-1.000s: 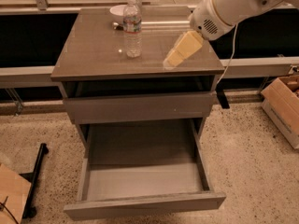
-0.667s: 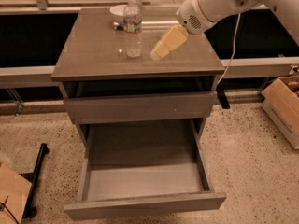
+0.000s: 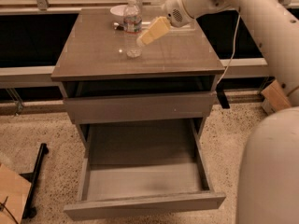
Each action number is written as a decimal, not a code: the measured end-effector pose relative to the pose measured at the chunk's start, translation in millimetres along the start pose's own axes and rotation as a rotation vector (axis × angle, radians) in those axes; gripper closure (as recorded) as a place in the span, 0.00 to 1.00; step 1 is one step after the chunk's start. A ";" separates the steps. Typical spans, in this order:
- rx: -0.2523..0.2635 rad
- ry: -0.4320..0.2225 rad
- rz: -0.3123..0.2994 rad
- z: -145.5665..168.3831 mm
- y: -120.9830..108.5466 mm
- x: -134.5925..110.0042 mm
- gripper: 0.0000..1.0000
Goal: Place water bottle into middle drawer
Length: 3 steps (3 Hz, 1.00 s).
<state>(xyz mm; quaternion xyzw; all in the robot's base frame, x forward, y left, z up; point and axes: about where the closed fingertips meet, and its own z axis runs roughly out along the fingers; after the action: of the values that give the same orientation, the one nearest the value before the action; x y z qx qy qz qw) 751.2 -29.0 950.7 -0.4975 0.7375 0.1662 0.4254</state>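
The water bottle (image 3: 132, 26), clear with a white cap and a label band, stands upright on the cabinet top (image 3: 93, 55) toward its front middle. My gripper (image 3: 142, 41) hangs just right of the bottle at mid-height, pointing down-left at it, very close or touching; I cannot tell which. The middle drawer (image 3: 145, 204) is pulled far out below, its pale grey floor bare. The drawer above it (image 3: 140, 107) is closed.
A white bowl (image 3: 118, 10) sits behind the bottle with a small dark object (image 3: 119, 27) beside it. My arm (image 3: 252, 13) crosses over the cabinet's right back corner. Cardboard boxes (image 3: 275, 96) (image 3: 11, 197) and a black stand leg (image 3: 36, 178) lie on the speckled floor.
My gripper has swung left across the cabinet top, from the right side to right beside the bottle. The bottle and the drawers have not moved.
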 end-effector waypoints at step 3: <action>-0.116 -0.144 0.007 73.7 -7.6 -46.7 0.00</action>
<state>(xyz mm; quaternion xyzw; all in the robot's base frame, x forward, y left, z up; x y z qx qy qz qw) 798.6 44.5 946.1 -0.5055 0.6958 0.2455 0.4473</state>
